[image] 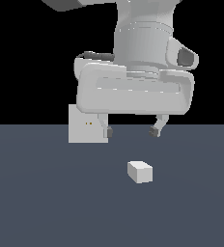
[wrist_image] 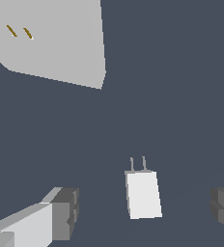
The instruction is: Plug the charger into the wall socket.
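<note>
The charger [image: 140, 171] lies on the table [image: 46, 202], prongs seemingly toward the wall socket [image: 85, 126], well apart from it. The tool [image: 132, 130] hangs above, jaws wide and empty. Descend straight, straddling the block's long sides, keeping its prongs clear before closing.

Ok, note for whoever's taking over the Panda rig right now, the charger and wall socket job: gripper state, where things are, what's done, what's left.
Gripper: open, empty, hanging above the floor with the charger lying below, roughly between the fingers in the wrist view.
Charger: lying on the floor, untouched; the wrist view shows two thin prongs at one end, which points roughly toward the socket.
Wall socket: upright panel farther back, toward the exterior view's left, two orange slots at its centre, apart from the charger.
Done: nothing gripped or plugged.
Left: lower, grasp the charger, line the prongs up with the slots, push in.
</note>
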Tool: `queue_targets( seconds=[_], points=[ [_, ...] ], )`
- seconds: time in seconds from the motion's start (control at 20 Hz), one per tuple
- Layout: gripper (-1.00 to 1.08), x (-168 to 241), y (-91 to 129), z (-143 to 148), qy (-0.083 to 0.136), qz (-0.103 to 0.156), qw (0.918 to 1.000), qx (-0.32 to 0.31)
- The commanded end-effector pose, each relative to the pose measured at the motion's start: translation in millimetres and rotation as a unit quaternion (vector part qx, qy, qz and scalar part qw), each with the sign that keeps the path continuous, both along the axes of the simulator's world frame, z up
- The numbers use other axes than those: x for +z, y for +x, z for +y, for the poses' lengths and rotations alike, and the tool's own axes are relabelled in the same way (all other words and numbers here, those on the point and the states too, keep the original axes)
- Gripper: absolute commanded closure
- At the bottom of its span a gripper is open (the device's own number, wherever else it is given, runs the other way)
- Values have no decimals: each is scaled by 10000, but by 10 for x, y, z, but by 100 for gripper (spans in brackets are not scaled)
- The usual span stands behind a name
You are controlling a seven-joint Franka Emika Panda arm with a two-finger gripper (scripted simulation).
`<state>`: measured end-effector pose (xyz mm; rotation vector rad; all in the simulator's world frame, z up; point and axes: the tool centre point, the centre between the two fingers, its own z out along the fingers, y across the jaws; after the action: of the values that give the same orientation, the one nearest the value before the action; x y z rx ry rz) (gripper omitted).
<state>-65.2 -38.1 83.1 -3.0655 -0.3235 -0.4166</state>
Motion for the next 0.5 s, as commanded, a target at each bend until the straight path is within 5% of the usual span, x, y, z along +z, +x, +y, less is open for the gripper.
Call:
queue_targets(
  seconds=[0.0,0.45],
  points=[
    [-92,-53,-20,-36,15,-107,9999,73],
    [-92,-179,-51,-112,65,-325,9992,235]
  ],
)
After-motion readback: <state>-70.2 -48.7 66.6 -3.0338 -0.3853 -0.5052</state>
